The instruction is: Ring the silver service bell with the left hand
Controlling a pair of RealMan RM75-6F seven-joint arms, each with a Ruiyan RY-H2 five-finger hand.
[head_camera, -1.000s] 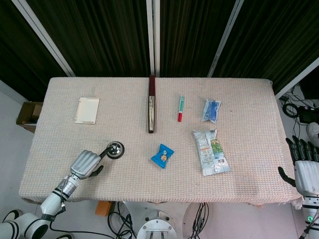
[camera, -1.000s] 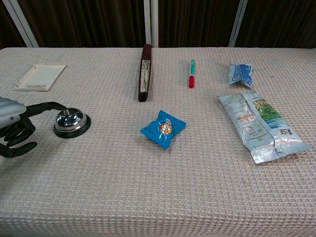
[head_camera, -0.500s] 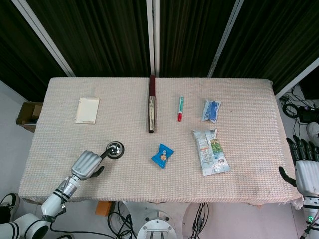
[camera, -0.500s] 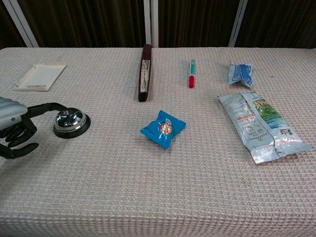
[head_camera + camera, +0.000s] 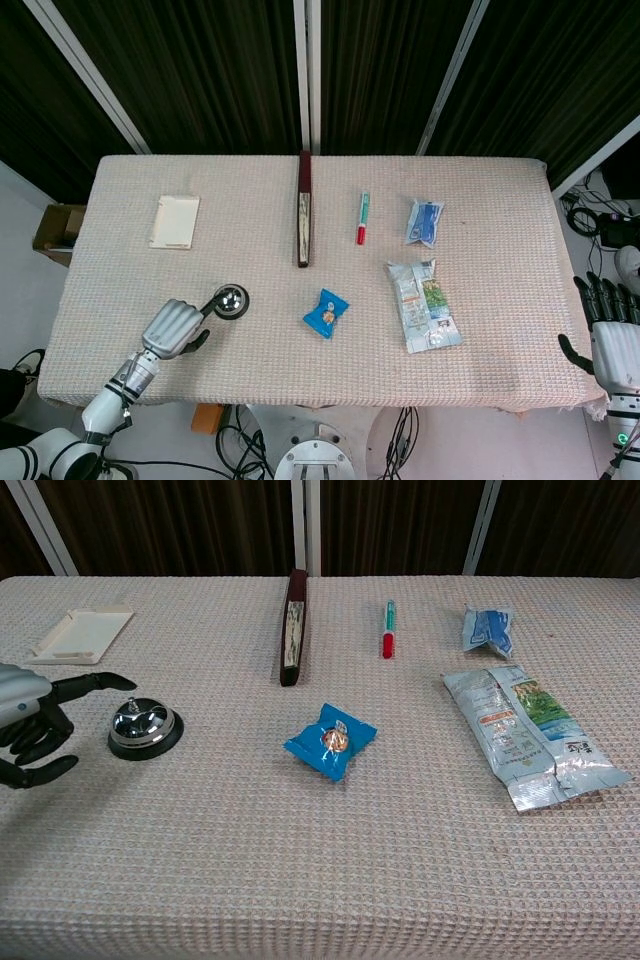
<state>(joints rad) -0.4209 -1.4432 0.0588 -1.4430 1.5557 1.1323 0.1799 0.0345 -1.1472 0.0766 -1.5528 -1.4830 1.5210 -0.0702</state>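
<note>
**Left hand poised over the service bell**

The silver service bell sits near the left front of the worktop, well left of the blue snack packet. The left hand is just left of the bell, holding nothing, one finger stretched out above the bell's left side and clear of its dome, the others curled. The right hand hangs off the worktop's right edge, far from the bell, fingers apart and empty.
</note>
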